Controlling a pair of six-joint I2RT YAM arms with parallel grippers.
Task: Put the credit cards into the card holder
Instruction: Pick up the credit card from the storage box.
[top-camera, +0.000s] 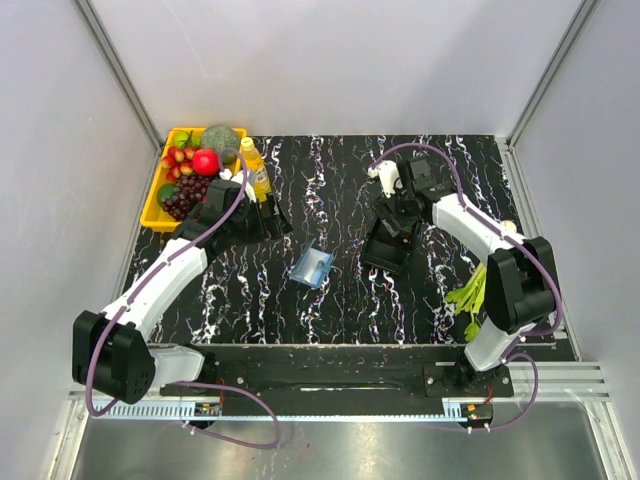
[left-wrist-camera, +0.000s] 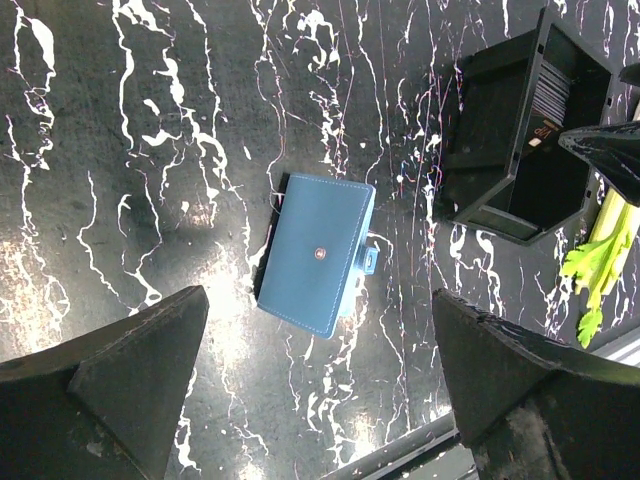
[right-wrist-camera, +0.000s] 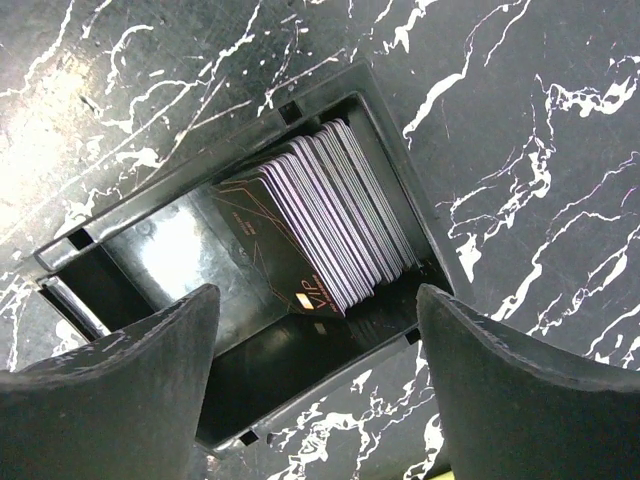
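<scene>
The card holder is a blue wallet lying closed on the black marble table, near the middle. In the left wrist view the card holder lies flat, snap side up. My left gripper is open and empty, above the table, with the wallet ahead of its fingertips; from above, the left gripper is left of and behind the wallet. The credit cards stand as a stack of several dark cards on edge inside a black box. My right gripper is open and empty, just above that box.
A yellow tray with fruit and vegetables sits at the back left, with a yellow bottle beside it. Green celery lies near the right arm's base. The black box with cards is right of the wallet.
</scene>
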